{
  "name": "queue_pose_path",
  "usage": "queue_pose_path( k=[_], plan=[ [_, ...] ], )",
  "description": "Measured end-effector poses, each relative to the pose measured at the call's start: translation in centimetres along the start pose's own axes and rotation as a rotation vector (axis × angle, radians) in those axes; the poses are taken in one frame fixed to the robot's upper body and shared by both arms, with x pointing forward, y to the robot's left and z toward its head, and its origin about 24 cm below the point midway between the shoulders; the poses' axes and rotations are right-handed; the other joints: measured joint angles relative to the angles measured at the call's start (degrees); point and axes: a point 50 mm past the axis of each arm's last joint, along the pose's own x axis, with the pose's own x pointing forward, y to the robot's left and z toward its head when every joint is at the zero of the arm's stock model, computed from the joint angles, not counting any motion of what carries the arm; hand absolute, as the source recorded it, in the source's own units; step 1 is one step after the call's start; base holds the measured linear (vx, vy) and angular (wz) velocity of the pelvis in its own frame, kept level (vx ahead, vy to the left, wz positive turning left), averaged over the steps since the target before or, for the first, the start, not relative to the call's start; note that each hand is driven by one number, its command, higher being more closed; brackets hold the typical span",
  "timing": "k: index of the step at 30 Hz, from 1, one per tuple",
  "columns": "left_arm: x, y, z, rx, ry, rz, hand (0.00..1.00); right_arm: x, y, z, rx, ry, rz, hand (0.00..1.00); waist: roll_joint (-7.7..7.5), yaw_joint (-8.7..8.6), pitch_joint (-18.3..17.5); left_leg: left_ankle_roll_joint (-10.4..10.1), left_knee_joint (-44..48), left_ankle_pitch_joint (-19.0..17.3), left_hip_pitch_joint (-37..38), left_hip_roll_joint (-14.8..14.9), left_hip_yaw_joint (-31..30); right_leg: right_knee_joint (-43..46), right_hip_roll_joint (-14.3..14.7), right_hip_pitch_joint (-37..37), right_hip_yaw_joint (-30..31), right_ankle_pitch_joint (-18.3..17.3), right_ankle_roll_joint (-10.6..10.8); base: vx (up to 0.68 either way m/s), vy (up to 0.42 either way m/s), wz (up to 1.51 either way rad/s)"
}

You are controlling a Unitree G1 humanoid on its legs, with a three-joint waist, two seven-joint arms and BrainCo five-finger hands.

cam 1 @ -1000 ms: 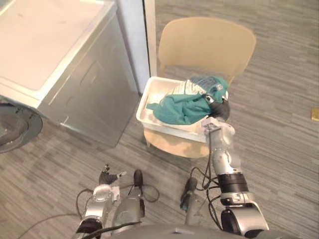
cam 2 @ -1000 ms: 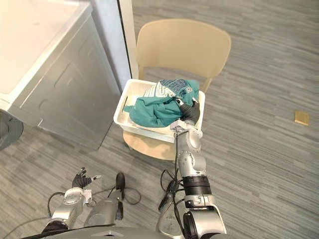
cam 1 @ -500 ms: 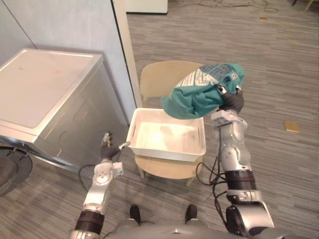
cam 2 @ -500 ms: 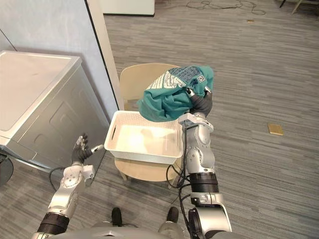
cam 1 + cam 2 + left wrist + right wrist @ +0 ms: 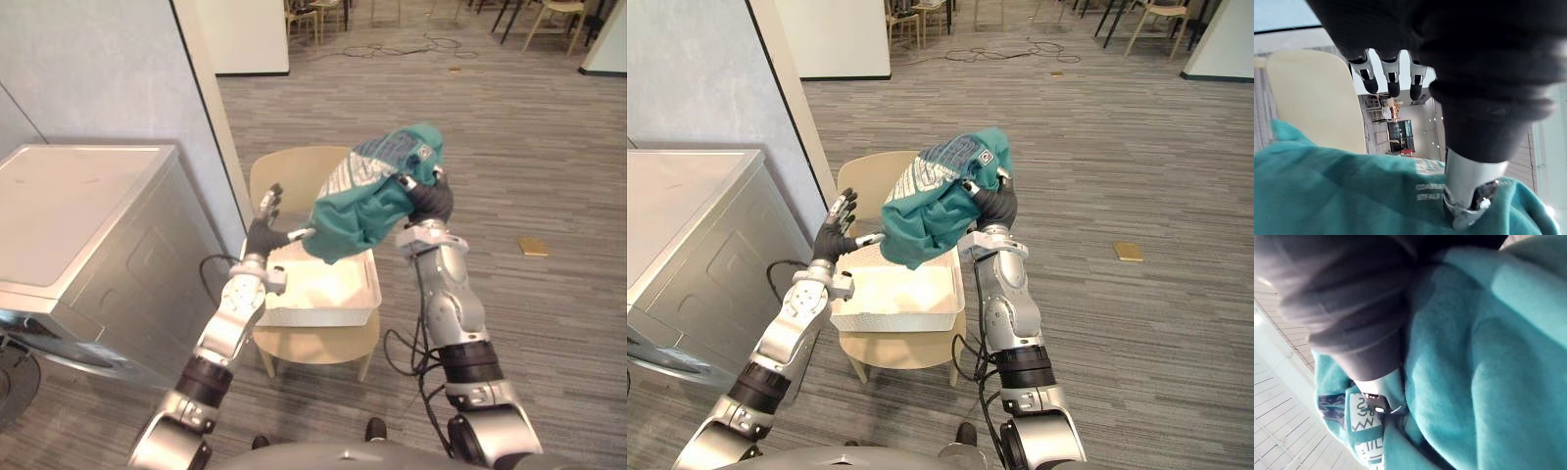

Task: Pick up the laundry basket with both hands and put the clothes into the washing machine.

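A crumpled teal cloth garment (image 5: 370, 201) is gripped aloft in curled fingers of the right hand (image 5: 429, 201), the left hand (image 5: 262, 235) held open-fingered beside it; transfer into the grey metal washing machine (image 5: 88, 225) is judged next.

The teal clothes (image 5: 367, 201), bunched in the right hand (image 5: 429, 202), hang above the far side of the white basket (image 5: 328, 305). Its near side lies open from above. The left hand (image 5: 261, 235), fingers straight, is at the clothes' 9 o'clock edge. A wall edge (image 5: 208, 127) stands between the chair (image 5: 284, 176) and the washing machine (image 5: 78, 206) at 9 o'clock. Open floor (image 5: 558, 323) lies at 3 o'clock.
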Motion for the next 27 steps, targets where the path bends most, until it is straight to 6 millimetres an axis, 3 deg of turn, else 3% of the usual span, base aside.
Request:
queue_pose_path(
  k=[10,16,27],
  plan=[
    [2.5,-1.6,-0.1,0.083,0.038,-0.038,0.00,-0.6,0.3,-0.9,-0.008,0.042,0.022,1.00,-0.52,-1.68,-1.1,0.0,0.0,-0.2,0.0,0.7,1.1,-0.2,0.4,-0.9,1.6,0.9,-0.1,0.01,-0.013,-0.08],
    [3.7,-2.5,-0.2,0.137,0.070,-0.042,0.00,-1.5,0.6,-1.4,-0.007,0.063,0.042,1.00,-1.75,-2.36,-1.6,0.0,0.0,-0.2,-0.1,0.7,1.0,-0.2,0.3,-0.9,1.5,0.7,0.0,0.00,0.000,0.00],
    [4.2,-5.6,-0.5,0.212,0.113,-0.151,0.00,-1.8,1.6,-2.2,0.005,0.095,0.079,1.00,-2.57,-3.22,-1.7,0.0,0.0,-0.2,-0.6,0.7,0.1,-0.2,0.3,-1.0,1.2,0.5,0.1,0.00,-0.004,0.02]
  ],
)
